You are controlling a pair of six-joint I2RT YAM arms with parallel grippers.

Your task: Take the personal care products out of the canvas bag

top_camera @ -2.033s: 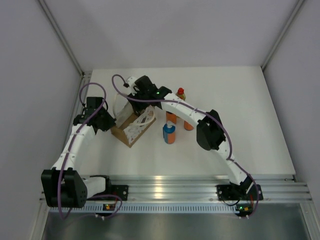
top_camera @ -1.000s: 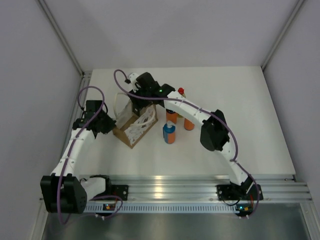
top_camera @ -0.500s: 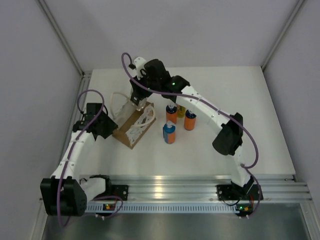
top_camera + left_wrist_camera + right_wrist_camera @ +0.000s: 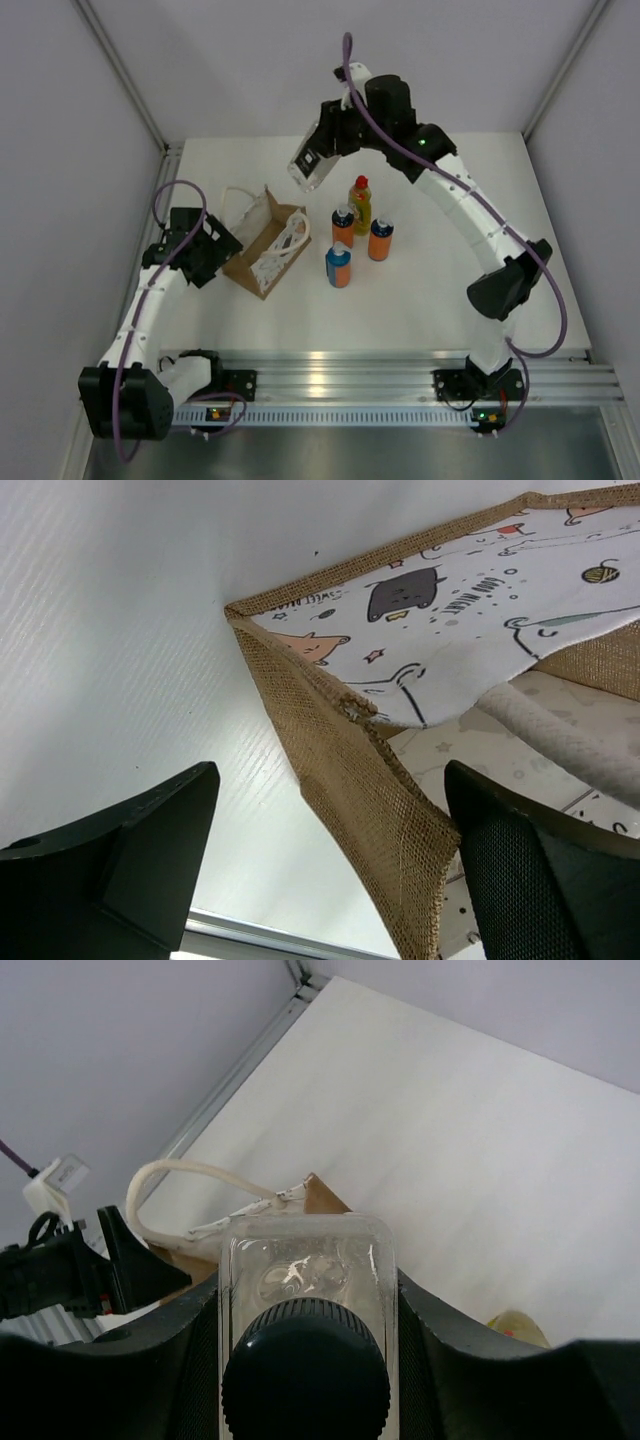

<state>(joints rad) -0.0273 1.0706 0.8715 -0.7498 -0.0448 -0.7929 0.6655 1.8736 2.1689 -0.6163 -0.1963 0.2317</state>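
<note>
The tan canvas bag [image 4: 262, 243] stands left of centre, its white cord handle [image 4: 243, 205] slack. My left gripper [image 4: 220, 252] is open at the bag's left corner; in the left wrist view that burlap corner [image 4: 350, 760] hangs between the spread fingers [image 4: 130, 850] without touching them. My right gripper [image 4: 320, 148] is raised behind the bag, shut on the flat whitish bottle [image 4: 308, 166]. The right wrist view shows this bottle [image 4: 308, 1255] and its dark round cap [image 4: 305, 1385] clamped between the jaws. A yellow, red-capped bottle [image 4: 360, 200] and three orange-and-blue bottles [image 4: 343, 228] [image 4: 379, 240] [image 4: 338, 265] stand right of the bag.
White walls enclose the table on three sides, with a metal rail [image 4: 400, 375] along the near edge. The right arm's elbow [image 4: 505, 285] hangs over the table's right half. The right wrist view looks down on the bag's rim [image 4: 322, 1196] and my left gripper [image 4: 90, 1260].
My right gripper has lifted the flat whitish bottle up out of the bag and moved it back and to the right. My left gripper has opened and let go of the bag's edge.
</note>
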